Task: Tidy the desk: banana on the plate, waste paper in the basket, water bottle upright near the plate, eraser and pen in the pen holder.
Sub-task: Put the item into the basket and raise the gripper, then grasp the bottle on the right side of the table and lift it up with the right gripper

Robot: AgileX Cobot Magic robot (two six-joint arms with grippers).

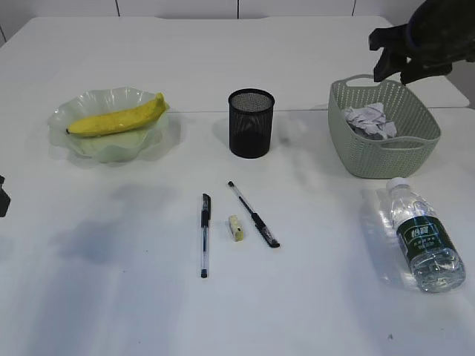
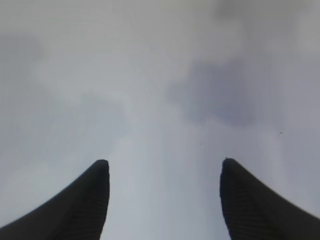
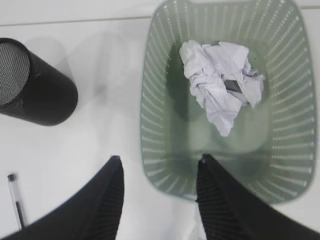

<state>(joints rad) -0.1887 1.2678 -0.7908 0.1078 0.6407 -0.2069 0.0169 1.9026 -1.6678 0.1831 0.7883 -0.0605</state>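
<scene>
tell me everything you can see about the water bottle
The water bottle is small and clear, apparently plastic, with a white cap and a dark green label with white lettering. It lies on its side on the white desk, cap pointing toward the sage-green basket, base toward the camera. Whether the cap touches the basket is unclear. No gripper touches it.
</scene>
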